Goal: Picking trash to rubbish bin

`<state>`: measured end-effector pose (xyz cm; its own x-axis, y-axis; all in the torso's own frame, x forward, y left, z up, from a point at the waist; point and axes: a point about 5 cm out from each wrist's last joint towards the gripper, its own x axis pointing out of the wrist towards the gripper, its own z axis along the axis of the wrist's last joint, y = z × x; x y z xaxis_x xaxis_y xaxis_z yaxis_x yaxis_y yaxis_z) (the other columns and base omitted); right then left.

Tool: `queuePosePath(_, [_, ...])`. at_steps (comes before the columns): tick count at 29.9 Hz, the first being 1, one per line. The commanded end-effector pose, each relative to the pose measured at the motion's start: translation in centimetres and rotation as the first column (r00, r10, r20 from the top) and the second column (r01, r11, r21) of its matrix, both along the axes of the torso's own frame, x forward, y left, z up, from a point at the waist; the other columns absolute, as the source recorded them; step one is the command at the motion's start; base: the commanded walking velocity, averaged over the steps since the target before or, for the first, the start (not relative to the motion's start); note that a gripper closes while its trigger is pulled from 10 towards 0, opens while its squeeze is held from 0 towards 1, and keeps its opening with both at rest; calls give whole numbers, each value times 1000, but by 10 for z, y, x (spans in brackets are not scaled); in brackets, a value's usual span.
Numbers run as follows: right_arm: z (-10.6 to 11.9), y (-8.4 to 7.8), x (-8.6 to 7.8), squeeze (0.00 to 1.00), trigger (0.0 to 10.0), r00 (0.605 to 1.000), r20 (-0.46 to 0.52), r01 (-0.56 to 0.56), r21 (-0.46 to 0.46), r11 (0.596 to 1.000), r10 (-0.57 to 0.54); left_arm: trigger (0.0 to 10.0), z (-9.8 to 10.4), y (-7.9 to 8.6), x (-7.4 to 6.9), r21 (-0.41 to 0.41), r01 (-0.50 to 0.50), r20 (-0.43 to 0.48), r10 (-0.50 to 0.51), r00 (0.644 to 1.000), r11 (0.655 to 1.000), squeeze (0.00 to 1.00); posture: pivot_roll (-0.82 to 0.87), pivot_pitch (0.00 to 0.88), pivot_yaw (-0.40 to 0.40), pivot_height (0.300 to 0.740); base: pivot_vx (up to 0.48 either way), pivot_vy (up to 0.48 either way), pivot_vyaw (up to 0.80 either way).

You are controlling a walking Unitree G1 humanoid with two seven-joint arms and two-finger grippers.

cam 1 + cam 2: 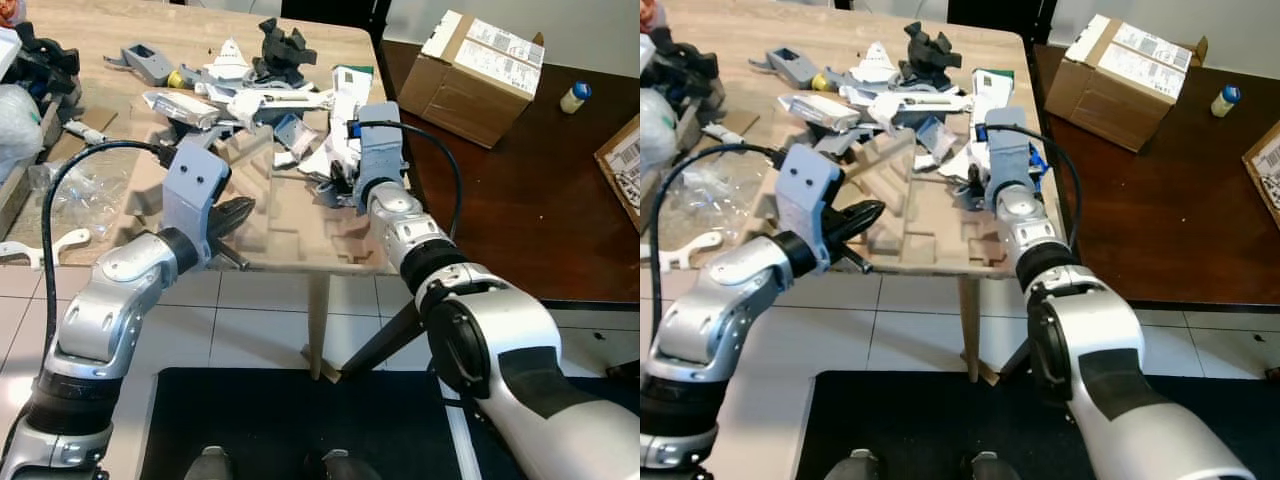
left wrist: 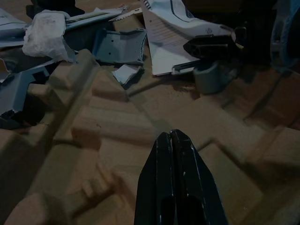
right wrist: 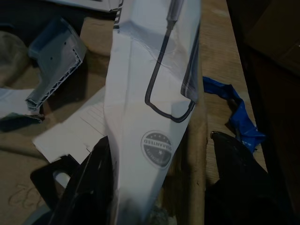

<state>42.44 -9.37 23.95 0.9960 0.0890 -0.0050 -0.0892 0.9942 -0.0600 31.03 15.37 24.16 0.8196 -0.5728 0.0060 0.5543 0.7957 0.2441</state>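
- The right claw [image 3: 159, 183] reached over the right side of the wooden table [image 1: 90, 40], its two black fingers [image 3: 86, 187] spread wide apart on either side of a folded white printed paper [image 3: 150, 93].
- That paper, marked with a round stamp and a drawn cable loop, ran up between the open fingers; no finger visibly pressed on it.
- A strip of blue wrapper [image 3: 239, 112] lay just beside the paper, near the table's right edge.
- A small grey plastic part [image 3: 54, 61] sat near the paper's other side, with more white paper under it.
- The left claw [image 2: 174, 140] hovered low over the moulded brown pulp tray [image 1: 300, 225] at the table's front, its fingers pressed together and holding nothing.
- A crumpled white tissue [image 2: 44, 35] and a grey plastic bracket [image 2: 117, 47] lay beyond the left claw, among more scraps.
- The main heap of trash [image 1: 250, 95], paper scraps and grey and black plastic pieces, covered the table's middle, beyond the tray.
- Clear plastic wrap [image 1: 85, 190] lay at the table's left edge.
- To the right stood a dark brown table [image 1: 520, 210] carrying a cardboard box [image 1: 475, 75] and a small white bottle with a blue cap [image 1: 575, 96].
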Motion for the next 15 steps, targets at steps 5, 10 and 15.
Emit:
queuePosePath(5, [-25,-7,-3,0,0,996,-86,5,46,999,-1,10000,-4,0,0,22,11,-20,-11,1000,1000,0,160,247,-109,740,0,0,0])
queuePosePath(10, [-27,-9,-3,0,0,995,-95,15,72,997,-8,10000,-4,1,0,23,9,-20,-8,1000,1000,0,162,246,-111,740,0,0,0])
queuePosePath(15, [-28,-12,-3,0,0,995,-100,29,94,995,-19,10000,-4,2,0,24,8,-20,-8,1000,1000,0,161,244,-110,740,0,0,0])
